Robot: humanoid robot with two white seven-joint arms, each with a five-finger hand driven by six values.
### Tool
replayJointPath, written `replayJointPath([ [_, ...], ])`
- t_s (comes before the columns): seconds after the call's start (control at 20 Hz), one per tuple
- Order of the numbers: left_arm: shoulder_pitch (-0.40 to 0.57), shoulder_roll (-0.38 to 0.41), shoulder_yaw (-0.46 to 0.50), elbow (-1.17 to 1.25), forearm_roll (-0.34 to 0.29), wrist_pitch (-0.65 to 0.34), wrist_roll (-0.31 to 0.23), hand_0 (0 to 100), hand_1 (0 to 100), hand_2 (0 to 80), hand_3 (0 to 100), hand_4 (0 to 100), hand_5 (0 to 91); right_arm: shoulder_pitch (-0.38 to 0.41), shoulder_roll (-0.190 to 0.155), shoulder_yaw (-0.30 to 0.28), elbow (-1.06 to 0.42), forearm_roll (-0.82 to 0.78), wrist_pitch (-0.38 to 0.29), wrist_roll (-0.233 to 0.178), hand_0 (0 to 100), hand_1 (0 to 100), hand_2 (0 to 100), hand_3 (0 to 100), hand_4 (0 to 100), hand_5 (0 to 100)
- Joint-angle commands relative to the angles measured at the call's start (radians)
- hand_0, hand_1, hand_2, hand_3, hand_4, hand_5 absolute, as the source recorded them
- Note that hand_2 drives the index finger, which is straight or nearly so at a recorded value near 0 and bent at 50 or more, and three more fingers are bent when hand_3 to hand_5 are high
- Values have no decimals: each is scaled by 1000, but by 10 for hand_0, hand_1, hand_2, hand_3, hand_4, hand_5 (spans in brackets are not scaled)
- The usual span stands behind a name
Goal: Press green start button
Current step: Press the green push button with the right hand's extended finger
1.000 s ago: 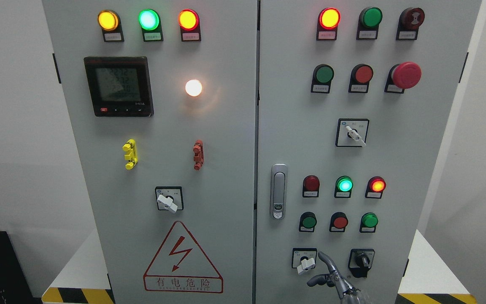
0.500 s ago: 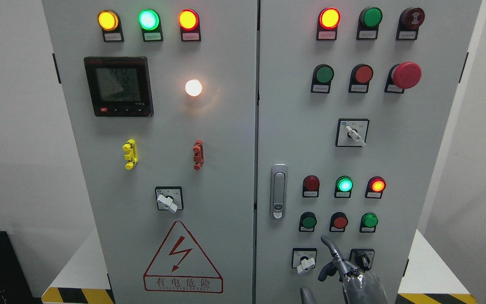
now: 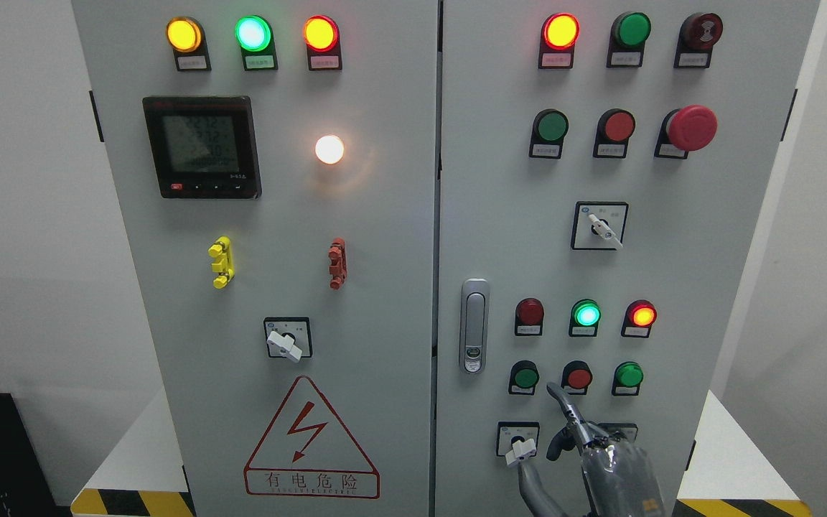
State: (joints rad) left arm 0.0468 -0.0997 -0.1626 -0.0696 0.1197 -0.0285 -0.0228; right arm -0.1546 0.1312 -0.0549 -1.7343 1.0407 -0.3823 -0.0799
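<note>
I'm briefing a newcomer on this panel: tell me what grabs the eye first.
The lit lamps across the cabinet top stand out, especially the bright green lamp at upper left, and the white lamp glowing beside the digital meter. At upper right juts the red mushroom emergency stop. At bottom right, the right hand points a finger up toward the lower button row.
</note>
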Motion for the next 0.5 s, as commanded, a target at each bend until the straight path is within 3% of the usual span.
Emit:
replayJointPath([
  [0.0, -1, 0, 0, -1, 0, -1, 0, 120, 556, 0, 0, 0, 0, -20, 1, 4, 62, 24, 0, -8, 529, 283, 0, 701, 669, 731],
  [0.45, -1, 0, 0, -1, 0, -1, 0, 120, 556, 0, 0, 0, 0, -39, 1, 18, 94, 35, 2, -8, 531, 279, 0, 704, 670, 731],
])
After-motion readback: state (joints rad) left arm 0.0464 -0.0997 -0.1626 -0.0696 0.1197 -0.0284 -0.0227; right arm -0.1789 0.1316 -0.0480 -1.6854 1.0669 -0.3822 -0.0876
